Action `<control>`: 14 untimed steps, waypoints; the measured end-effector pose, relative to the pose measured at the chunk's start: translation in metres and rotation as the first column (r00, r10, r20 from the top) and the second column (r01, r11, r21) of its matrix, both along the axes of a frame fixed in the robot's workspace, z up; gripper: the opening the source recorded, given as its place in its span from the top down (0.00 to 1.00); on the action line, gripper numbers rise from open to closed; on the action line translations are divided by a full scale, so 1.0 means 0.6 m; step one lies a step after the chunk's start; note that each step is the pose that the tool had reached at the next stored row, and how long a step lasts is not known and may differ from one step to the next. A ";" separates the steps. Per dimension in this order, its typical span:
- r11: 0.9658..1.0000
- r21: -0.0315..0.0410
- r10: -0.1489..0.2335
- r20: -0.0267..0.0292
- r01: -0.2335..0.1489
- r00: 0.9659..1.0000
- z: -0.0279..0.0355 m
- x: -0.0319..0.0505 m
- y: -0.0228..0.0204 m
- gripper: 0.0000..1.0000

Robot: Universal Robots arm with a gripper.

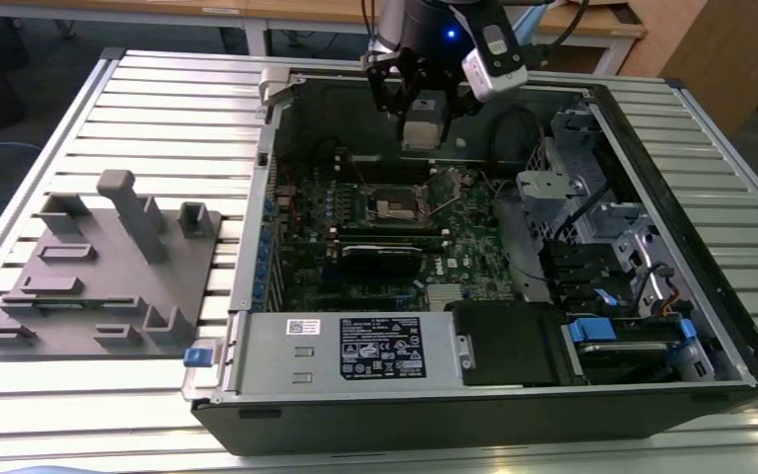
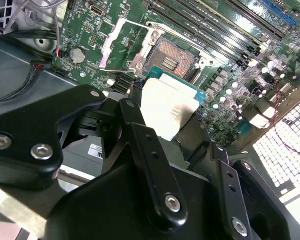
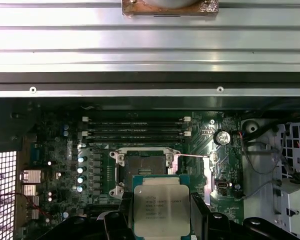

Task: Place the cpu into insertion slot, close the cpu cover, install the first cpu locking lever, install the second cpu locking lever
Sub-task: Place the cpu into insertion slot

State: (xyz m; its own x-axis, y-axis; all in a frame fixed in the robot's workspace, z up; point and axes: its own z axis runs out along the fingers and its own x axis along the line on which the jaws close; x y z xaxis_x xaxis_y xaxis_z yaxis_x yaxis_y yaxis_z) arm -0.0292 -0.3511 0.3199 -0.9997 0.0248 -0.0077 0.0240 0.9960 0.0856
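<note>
In gripper point(image 3: 161, 222): cpu point(image 3: 162, 210), pinched betw. black fingers point(image 3: 121, 222), metal top facing cam, hiding the near edge of the insertion slot point(image 3: 145, 167). Slot's dark centre is showing, silvery rim round it. Beyond slot: long black memory slots point(image 3: 135, 127). Off one side of slot: thin lever rod point(image 3: 190, 156), then coin cell point(image 3: 221, 137).

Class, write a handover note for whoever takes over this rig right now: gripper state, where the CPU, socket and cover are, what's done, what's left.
Gripper: fingers shut on the cpu, raised and clear of the board.
Insertion slot: empty, not touched by the cpu.
Cpu cover: swung open, off the slot.
Done: cpu is in the grasp.
Left: seating the cpu, closing the cover, both locking levers.
</note>
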 end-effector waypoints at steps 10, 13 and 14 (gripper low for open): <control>1.000 -0.002 0.000 0.004 0.000 1.000 -0.006 0.000 0.0000 0.46; 1.000 -0.002 0.000 0.005 0.000 1.000 -0.007 0.000 0.0000 0.46; 1.000 -0.002 0.000 0.005 0.000 1.000 -0.008 0.000 0.0000 0.46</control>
State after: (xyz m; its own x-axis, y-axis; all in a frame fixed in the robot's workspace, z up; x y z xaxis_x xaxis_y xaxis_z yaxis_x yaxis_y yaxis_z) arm -0.0293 -0.3511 0.3153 -0.9996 0.0248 -0.0128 0.0236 0.9962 0.0841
